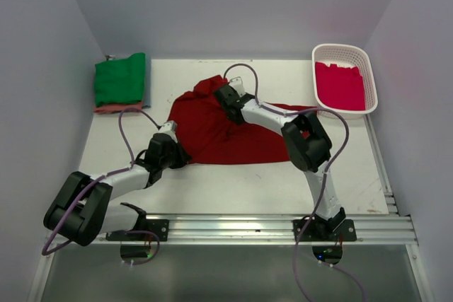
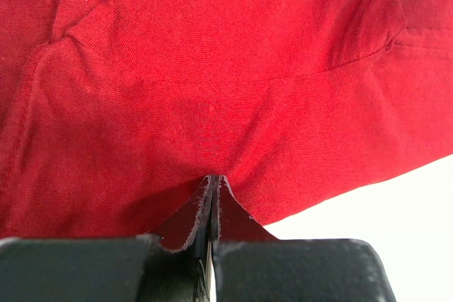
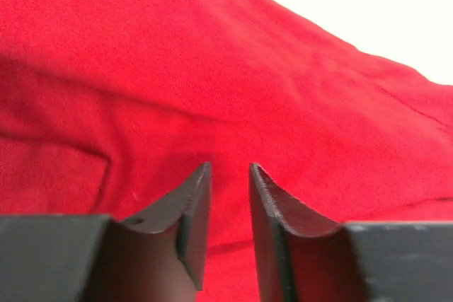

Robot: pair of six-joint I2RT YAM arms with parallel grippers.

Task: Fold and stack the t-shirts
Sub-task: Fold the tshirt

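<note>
A large dark red t-shirt lies crumpled in the middle of the table. My left gripper is at its near left edge, and in the left wrist view it is shut with the cloth pinched at its tips. My right gripper is over the shirt's far part. In the right wrist view it has its jaws a little apart just above the red cloth, holding nothing. A folded green t-shirt lies on a salmon-pink one at the far left. A crimson-pink t-shirt lies in the basket.
A white lattice basket stands at the far right corner. Grey walls close in the table on the left, back and right. The arms' mounting rail runs along the near edge. Purple cables loop over both arms.
</note>
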